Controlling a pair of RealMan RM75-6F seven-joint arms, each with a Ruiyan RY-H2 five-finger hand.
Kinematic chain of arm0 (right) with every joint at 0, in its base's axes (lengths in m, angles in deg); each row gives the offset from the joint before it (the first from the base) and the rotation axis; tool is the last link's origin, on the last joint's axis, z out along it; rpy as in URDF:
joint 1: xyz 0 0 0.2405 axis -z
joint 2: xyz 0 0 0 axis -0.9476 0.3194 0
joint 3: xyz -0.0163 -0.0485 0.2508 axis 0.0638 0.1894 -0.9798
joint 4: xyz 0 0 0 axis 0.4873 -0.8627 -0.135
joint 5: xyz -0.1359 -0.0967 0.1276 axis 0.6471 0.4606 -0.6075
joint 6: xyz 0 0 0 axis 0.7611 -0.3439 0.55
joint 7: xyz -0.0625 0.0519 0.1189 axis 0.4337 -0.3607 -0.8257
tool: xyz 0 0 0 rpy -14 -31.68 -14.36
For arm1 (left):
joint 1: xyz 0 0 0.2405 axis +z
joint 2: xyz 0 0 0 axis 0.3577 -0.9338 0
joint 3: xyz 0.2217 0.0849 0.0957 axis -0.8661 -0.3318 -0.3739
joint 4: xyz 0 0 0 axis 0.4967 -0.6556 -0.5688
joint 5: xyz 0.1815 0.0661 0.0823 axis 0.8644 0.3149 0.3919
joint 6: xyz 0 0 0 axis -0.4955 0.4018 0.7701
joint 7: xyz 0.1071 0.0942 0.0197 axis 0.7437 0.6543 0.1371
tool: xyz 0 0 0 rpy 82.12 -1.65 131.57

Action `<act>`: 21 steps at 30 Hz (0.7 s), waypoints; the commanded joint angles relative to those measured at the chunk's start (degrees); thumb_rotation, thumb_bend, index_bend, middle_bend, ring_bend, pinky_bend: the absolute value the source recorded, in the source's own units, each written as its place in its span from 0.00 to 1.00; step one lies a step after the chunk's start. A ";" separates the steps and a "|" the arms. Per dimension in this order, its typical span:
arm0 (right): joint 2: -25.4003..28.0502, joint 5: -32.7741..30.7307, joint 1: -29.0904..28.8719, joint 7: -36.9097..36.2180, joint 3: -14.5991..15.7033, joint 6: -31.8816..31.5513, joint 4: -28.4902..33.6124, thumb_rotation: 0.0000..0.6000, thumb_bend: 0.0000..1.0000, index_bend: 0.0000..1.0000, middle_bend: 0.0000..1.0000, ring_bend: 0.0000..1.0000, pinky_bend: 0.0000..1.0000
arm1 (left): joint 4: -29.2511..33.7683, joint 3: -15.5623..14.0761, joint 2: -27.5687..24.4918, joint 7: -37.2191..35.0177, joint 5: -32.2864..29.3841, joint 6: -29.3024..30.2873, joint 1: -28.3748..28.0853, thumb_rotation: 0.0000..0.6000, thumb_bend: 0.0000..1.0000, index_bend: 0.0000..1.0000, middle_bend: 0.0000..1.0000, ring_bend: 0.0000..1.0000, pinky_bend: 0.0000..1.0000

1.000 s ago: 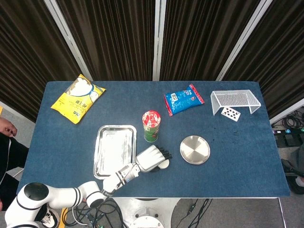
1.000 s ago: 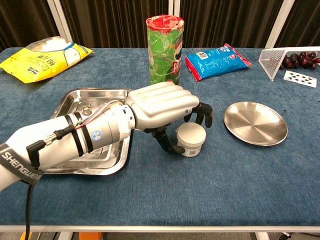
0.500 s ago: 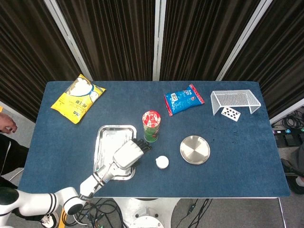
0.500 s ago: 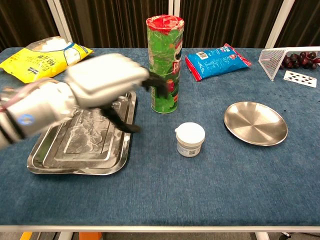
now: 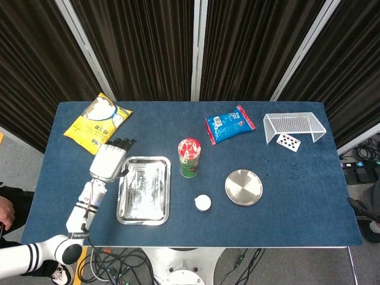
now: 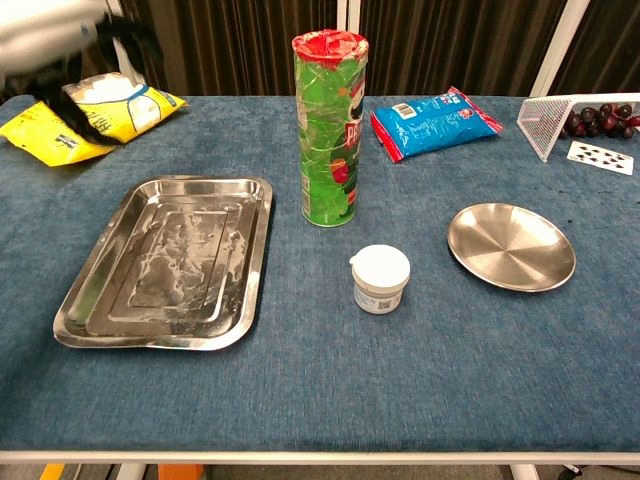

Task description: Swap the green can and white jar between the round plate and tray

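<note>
Both the green can [image 6: 327, 128] and white jar [image 6: 380, 279] stand on the cloth; tray [image 6: 90, 310] and round plate [image 6: 511, 247] wait. Left hand [image 5: 108, 159] spread, holding nothing.

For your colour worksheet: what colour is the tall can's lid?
Red, on the green can; chest view shows it best.

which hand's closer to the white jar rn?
Left, by default: the left hand is beyond the tray's far side from the white jar. The right hand isn't in view.

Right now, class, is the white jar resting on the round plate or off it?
Off it. The white jar stands upright on the blue cloth, apart from the empty round plate to its right.
</note>
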 commanded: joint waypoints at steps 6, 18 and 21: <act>-0.56 -0.31 -0.28 0.59 -0.07 0.74 -0.18 1.00 0.04 0.00 0.00 0.00 0.07 | 2.07 5.01 -3.32 -12.09 5.79 -3.16 -4.40 1.00 0.01 0.08 0.10 0.12 0.38; -0.85 -0.79 -0.20 -0.21 -0.34 1.08 -0.79 1.00 0.04 0.00 0.00 0.00 0.07 | 1.54 5.20 -3.78 -21.70 12.58 -17.08 -15.17 1.00 0.01 0.06 0.07 0.05 0.29; -0.83 -0.83 -0.10 -0.50 -0.38 1.02 -0.99 1.00 0.04 0.00 0.00 0.00 0.07 | -2.09 5.67 -1.27 -20.73 11.89 -19.60 -18.58 1.00 0.01 0.06 0.07 0.04 0.27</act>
